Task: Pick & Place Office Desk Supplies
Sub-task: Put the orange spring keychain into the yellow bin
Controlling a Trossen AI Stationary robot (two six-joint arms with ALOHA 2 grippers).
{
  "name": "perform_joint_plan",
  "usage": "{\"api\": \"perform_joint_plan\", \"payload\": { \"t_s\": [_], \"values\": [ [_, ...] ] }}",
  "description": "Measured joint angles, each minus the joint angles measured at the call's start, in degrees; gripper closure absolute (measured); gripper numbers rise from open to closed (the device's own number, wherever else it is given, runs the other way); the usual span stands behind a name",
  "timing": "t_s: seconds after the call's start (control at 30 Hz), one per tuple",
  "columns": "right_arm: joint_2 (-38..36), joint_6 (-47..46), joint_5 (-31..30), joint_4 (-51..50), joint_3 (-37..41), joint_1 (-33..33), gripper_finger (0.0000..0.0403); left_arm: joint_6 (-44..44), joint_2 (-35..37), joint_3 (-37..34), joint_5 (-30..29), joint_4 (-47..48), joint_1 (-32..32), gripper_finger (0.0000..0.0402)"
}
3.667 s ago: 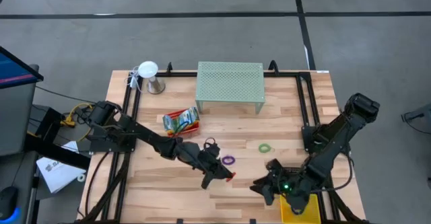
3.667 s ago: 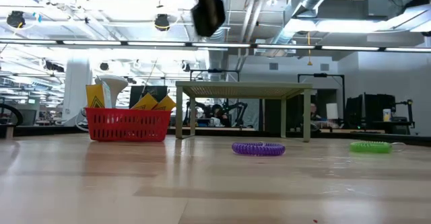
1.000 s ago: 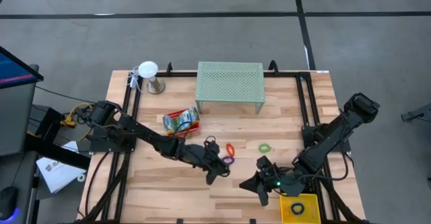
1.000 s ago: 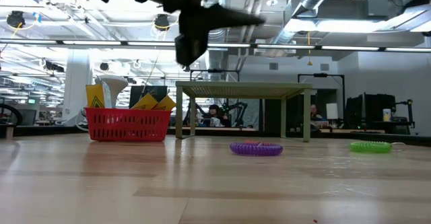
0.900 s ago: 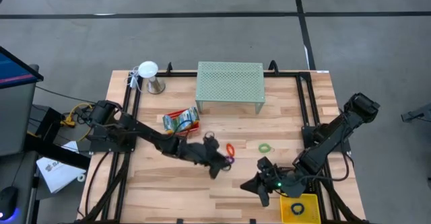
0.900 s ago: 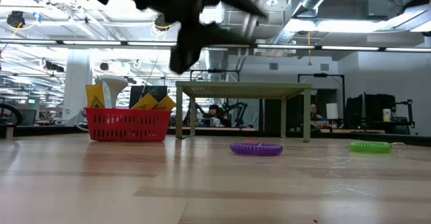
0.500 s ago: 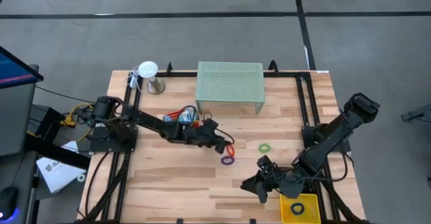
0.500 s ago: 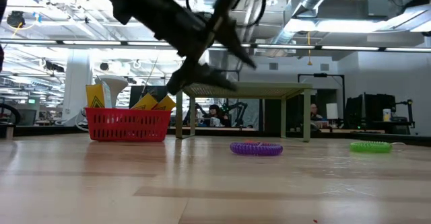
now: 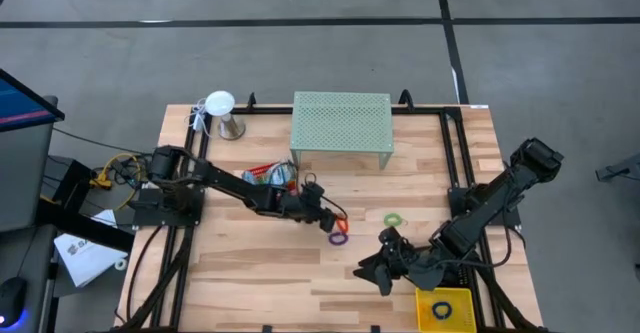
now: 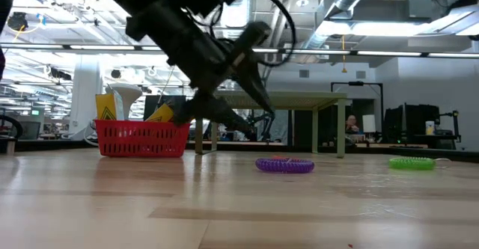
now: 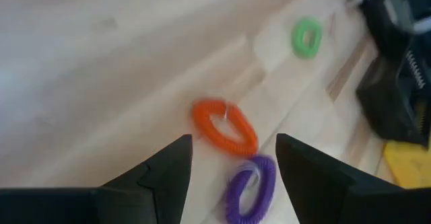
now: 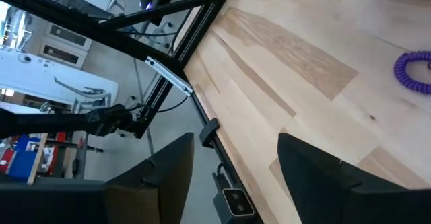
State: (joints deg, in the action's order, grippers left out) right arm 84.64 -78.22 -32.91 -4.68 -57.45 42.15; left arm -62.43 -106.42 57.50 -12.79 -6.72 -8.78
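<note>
We are looking down on the wooden table (image 9: 250, 273), where our left gripper (image 9: 327, 217) is hanging near the middle of the high view, just left of the coloured loops, with its fingers spread apart and nothing between them. In the left wrist view the two dark fingers (image 11: 161, 177) are standing well apart, and past them we are seeing the orange loop (image 11: 223, 125) touching the purple loop (image 11: 250, 188), while the green loop (image 11: 306, 36) is lying well apart from both. In the high view the purple loop (image 9: 339, 238) is sitting just below and right of the left gripper, the orange loop (image 9: 340, 223) is peeking out right beside it, and the green loop (image 9: 394, 219) is resting farther right.

Our right gripper (image 9: 368, 270) is hovering in the lower right part of the high view, above the bare wood and left of the yellow tray (image 9: 450, 308); its fingers are also standing open and empty, as the right wrist view shows. A dark ring-shaped item (image 9: 441, 313) is lying inside that yellow tray; we cannot tell exactly what it is.

The red basket (image 9: 268, 178), with yellow-green boxes (image 10: 166, 114) standing in it, is sitting left of centre, partly under the left arm. The mint-green mesh shelf (image 9: 341, 123) is standing at the upper middle of the table, and a small white lamp (image 9: 220, 108) is at the upper left.

In the low view the purple loop (image 10: 285, 165) and green loop (image 10: 412, 162) are lying flat on the table.
</note>
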Motion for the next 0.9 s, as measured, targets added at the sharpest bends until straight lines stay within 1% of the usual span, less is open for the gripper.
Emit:
{"api": "perform_joint_plan", "payload": {
  "t_s": [0.17,0.37,0.53,0.6,0.73,0.9],
  "values": [
    [0.0,0.14,0.04,0.16,0.0,-0.28,0.0195,0.51,-4.77,4.92,0.75,0.73,-0.16,0.0192],
    [0.0,-0.26,0.07,0.38,0.0,-0.25,0.0197,2.11,-9.77,11.0,0.54,8.4,0.19,0.0192],
    [0.0,-0.3,0.09,0.38,0.0,-0.17,0.0201,2.21,-11.57,12.5,0.03,10.81,0.18,0.0193],
    [0.0,-0.31,0.1,0.38,0.0,-0.17,0.0204,2.24,-12.04,12.55,-0.67,11.1,0.11,0.0199],
    [0.0,-0.29,0.28,0.38,0.0,-0.17,0.0209,2.1,-12.19,12.52,-1.45,11.56,0.03,0.0231],
    [0.0,-0.15,0.35,0.36,0.0,-0.17,0.0212,1.86,-12.3,12.41,-2.37,12.36,0.06,0.0302]
  ]
}}
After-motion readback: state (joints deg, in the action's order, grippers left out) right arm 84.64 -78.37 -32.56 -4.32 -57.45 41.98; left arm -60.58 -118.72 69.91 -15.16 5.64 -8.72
